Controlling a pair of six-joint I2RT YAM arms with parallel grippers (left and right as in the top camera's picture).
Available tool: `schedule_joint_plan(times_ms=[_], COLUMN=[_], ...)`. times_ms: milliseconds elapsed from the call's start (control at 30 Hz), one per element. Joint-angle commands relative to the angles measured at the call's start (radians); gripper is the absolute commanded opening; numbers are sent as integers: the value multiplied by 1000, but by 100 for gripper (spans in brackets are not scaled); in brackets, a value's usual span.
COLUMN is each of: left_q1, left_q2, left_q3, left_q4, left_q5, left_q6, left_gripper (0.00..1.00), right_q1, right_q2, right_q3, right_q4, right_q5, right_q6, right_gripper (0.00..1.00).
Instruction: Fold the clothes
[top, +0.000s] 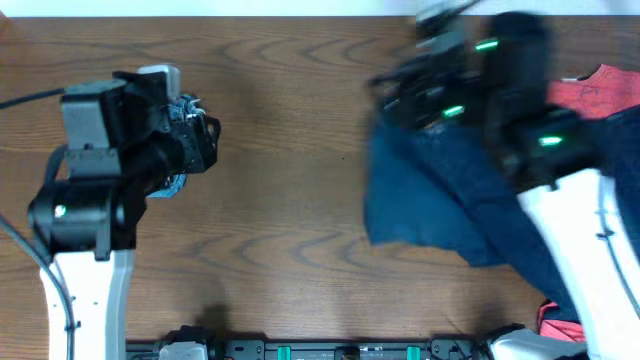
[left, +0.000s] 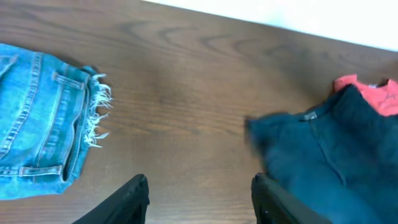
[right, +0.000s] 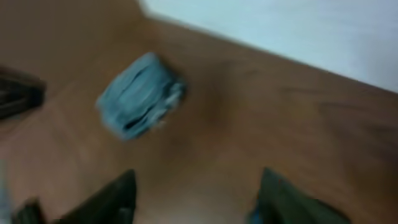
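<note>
Right claw (right: 196, 186) hangs open and empty over the navy trousers (top: 440, 200), heaped at 3 o'clock on the table (top: 290, 200); left claw (left: 199, 193), also open, sits at 9 o'clock. Spread the cloth flat before you fold: pinch two opposite edges.

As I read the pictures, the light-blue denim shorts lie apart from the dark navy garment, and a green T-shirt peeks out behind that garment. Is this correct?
Not quite. The T-shirt is coral-red, not green. The left wrist view shows it peeking out behind the dark navy garment. The rest holds: the light-blue denim shorts lie apart from that garment.
</note>
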Motion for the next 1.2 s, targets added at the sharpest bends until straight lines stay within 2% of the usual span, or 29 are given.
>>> schedule_joint_plan(times_ms=[0, 233, 533, 800, 967, 1167], left_q1=[10, -26, -290, -453, -475, -475], left_q2=[-17, 34, 361, 699, 839, 940], left_q3=[4, 4, 3, 4, 4, 4], left_q4=[11, 21, 64, 330, 492, 579], left_q5=[-11, -7, 21, 26, 27, 28], left_q6=[10, 24, 148, 171, 168, 128], left_gripper=[58, 59, 59, 59, 59, 59], right_q1=[50, -58, -245, -331, -338, -338], right_q2=[-45, -102, -201, -257, -254, -254], right_q3=[17, 17, 17, 17, 17, 16], right_q4=[3, -77, -184, -306, -375, -409], right_q5=[155, 253, 256, 256, 260, 272], right_q6=[18, 46, 127, 162, 162, 162], right_gripper=[73, 77, 76, 76, 76, 75])
